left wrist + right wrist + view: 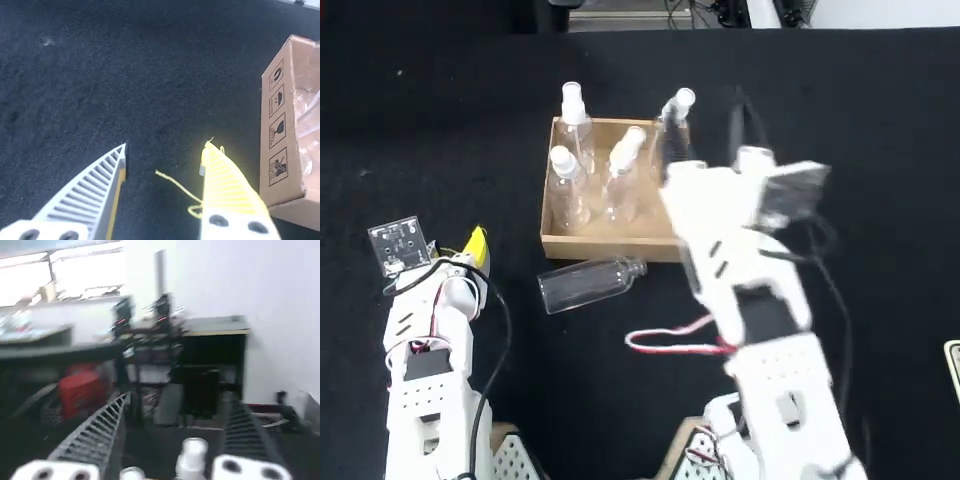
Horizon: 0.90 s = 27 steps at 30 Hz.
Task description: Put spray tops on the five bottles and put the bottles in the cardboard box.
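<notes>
Right hand [176, 397] spread and empty above the clear spray-topped plastic bottles [675, 120], left hand [165, 145] spread too; I'd lift straight up, clear of the brown cardboard box [610, 246].

Clear bottle [590, 283] lies beside cardboard box [610, 243]

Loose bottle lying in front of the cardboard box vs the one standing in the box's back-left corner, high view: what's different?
Pose: the loose bottle lies on its side; the corner bottle stands upright.
Place: the loose bottle is on the table, outside the cardboard box; the corner bottle is inside it.
Top: the loose bottle's neck is bare; the corner bottle has a white spray top.
Both are clear bottles of like shape.
</notes>
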Available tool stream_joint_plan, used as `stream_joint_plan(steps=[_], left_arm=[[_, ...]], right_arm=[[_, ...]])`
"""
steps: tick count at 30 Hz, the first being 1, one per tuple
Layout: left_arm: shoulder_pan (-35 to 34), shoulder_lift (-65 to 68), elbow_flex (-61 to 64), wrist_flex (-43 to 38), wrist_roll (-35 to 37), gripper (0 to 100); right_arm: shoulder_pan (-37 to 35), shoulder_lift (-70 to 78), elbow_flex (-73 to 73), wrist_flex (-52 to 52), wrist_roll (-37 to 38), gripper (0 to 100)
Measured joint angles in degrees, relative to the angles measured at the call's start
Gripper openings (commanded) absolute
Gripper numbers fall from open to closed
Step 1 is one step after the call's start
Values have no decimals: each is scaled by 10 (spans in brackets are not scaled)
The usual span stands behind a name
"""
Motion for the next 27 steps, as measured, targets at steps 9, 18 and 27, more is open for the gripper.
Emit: stream_joint_plan(steps=[9,18,27], left_arm=[[0,0,0,0,0,227],[57,1,-53,158,-88,224],[210,1,-254,451,-242,227]], right_arm=[[61,-122,-51,383,39,180],[104,-48,-71,544,84,223],[174,-20,38,511,84,223]])
